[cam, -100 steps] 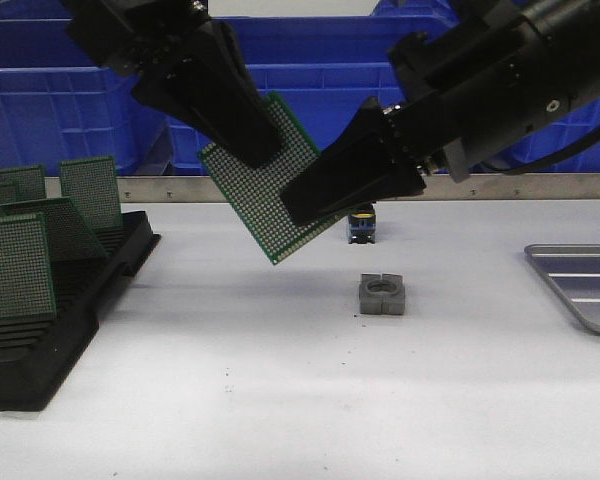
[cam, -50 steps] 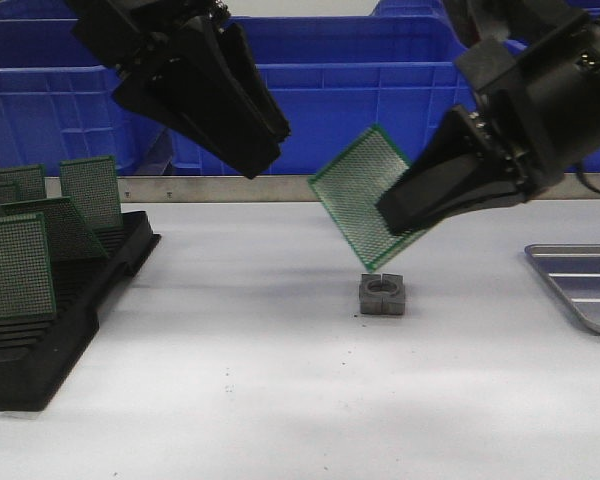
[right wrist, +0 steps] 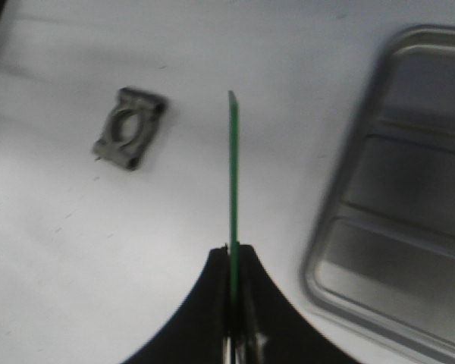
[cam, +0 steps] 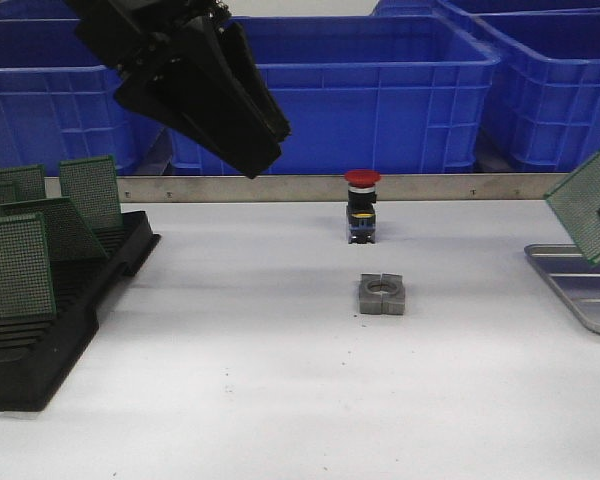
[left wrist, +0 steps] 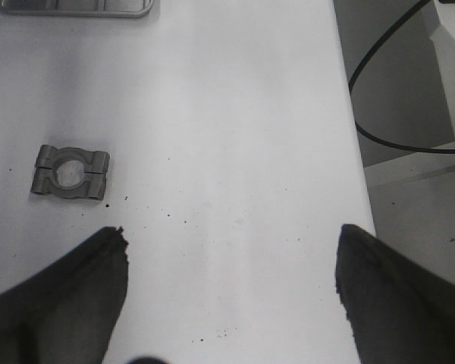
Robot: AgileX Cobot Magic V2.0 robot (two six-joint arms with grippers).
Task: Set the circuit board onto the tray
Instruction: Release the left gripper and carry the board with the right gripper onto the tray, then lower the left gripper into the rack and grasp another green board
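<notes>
White bench fills the scene. Right end effector pinches the circuit board edge-on, just above the tray; left end effector hangs spread. Next: tilt flat, lower, release.

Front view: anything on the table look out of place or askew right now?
A grey metal clamp block lies alone mid-table and a red-capped push button stands behind it, neither on the tray. Nothing spilled or damaged.

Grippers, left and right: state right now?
Left gripper: open, empty.
Right gripper: shut on the thin green perforated circuit board, held edge-on beside the silver-grey ridged metal tray.
</notes>
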